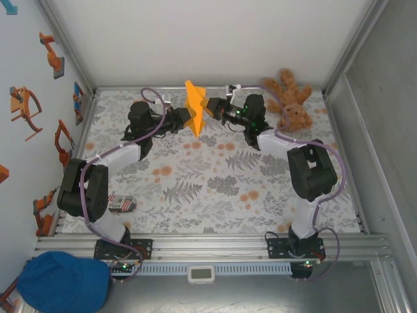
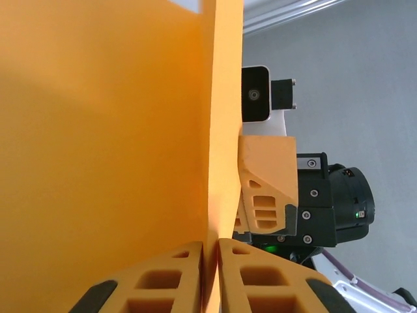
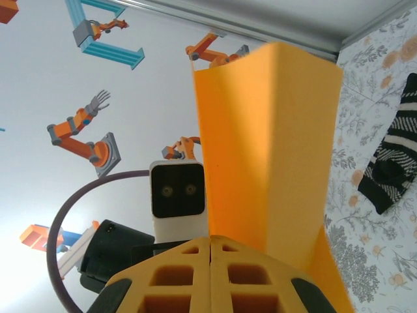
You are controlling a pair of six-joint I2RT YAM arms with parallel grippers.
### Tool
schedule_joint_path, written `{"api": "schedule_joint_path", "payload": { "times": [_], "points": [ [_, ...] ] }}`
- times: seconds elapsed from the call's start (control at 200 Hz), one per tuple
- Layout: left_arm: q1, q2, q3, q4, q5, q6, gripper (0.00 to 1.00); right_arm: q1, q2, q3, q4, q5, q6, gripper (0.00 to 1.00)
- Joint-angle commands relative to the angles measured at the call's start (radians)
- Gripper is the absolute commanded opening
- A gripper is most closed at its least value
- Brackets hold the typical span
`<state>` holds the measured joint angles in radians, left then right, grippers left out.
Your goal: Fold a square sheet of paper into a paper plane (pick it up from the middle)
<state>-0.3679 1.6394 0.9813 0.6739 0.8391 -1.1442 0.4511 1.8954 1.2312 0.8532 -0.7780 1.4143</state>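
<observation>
When looking down from above, can spot the square sheet of paper (image 1: 195, 104) held creased and upright over the far middle of the tabletop (image 1: 215, 195). Got the left pincer (image 2: 210, 251) squeezed shut on it, right pincer (image 3: 210, 241) clamped on it from the other side. Can't follow the folds up close, and lose its edges off-frame in the left wrist view. Floral print down below, with a striped sock (image 3: 391, 163) lying on it, teddy bear (image 1: 290, 101) in the far right corner, robot-arm stickers (image 3: 85, 134) on the left wall (image 1: 26, 65).
</observation>
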Motion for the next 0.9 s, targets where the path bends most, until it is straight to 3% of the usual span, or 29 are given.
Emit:
{"api": "schedule_joint_path", "payload": {
  "times": [0.0, 0.175, 0.275, 0.396, 0.481, 0.581, 0.726, 0.891],
  "points": [
    [-0.008, 0.009, 0.03, 0.044, 0.026, 0.003, 0.11, -0.006, -0.015, -0.007, 0.062, -0.022, 0.023, 0.0],
    [-0.007, 0.007, 0.039, 0.028, 0.025, 0.021, 0.06, -0.012, -0.017, -0.018, 0.061, -0.02, 0.013, 0.0],
    [-0.003, -0.012, 0.043, -0.087, 0.004, 0.089, 0.05, -0.032, -0.027, -0.051, 0.051, -0.01, -0.01, 0.2],
    [-0.002, -0.056, 0.092, -0.451, -0.086, 0.312, 0.04, -0.074, -0.047, -0.112, -0.003, 0.015, 0.007, 0.4],
    [-0.009, -0.078, 0.15, -0.752, -0.22, 0.474, 0.03, -0.094, -0.071, -0.159, -0.035, 0.035, -0.012, 0.5],
    [-0.019, -0.087, 0.204, -0.984, -0.379, 0.605, 0.03, -0.102, -0.126, -0.176, -0.231, 0.077, -0.139, 0.53],
    [-0.059, -0.07, 0.29, -1.234, -0.655, 0.724, 0.03, -0.096, -0.262, -0.125, -0.75, 0.274, -0.493, 0.58],
    [-0.125, -0.007, 0.398, -1.41, -0.949, 0.793, 0.03, -0.095, -0.362, -0.091, -1.019, 0.502, -0.679, 0.63]
  ]
}}
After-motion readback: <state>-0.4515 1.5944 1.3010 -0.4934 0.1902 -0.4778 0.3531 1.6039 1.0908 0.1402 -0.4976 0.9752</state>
